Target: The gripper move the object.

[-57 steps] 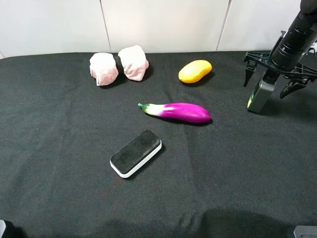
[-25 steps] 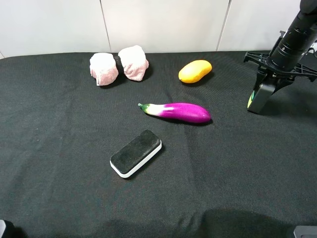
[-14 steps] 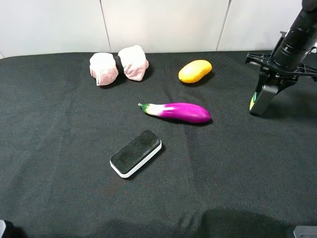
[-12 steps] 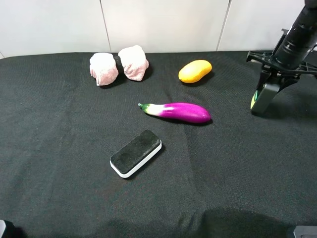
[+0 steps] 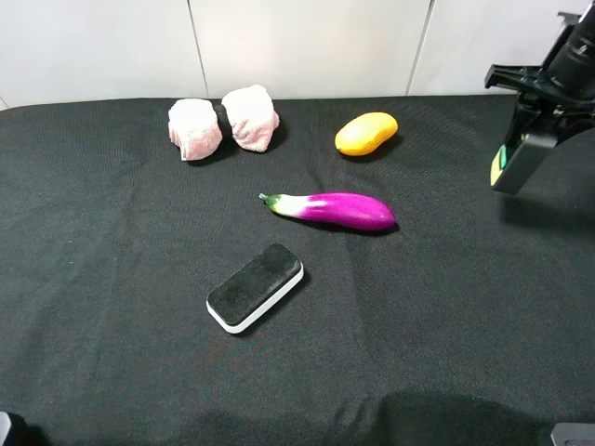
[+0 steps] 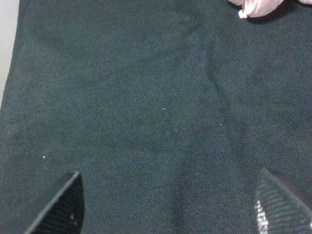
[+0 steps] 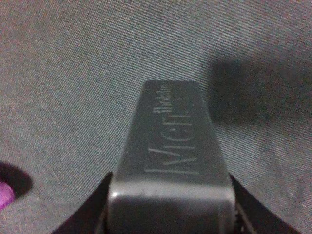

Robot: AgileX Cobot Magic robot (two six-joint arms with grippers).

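The grey bottle [image 5: 514,165] with a green-yellow label hangs tilted at the far right, lifted off the black cloth. My right gripper [image 5: 532,119] is shut on its upper end, which hides the cap. In the right wrist view the bottle's flat grey side [image 7: 173,146] fills the middle, with a black finger [image 7: 97,214] pressed against each side and its shadow apart on the cloth. My left gripper [image 6: 170,209] is open and empty over bare cloth.
A purple eggplant [image 5: 337,210] lies mid-table and a yellow mango [image 5: 366,133] behind it. Two pink rolled towels [image 5: 223,123] sit at the back left, and one edge shows in the left wrist view [image 6: 258,6]. A black-and-white eraser block [image 5: 255,287] lies in front.
My right gripper closed on the bottle, then lifted it and carried it to the right and a little back. The other objects have not moved.
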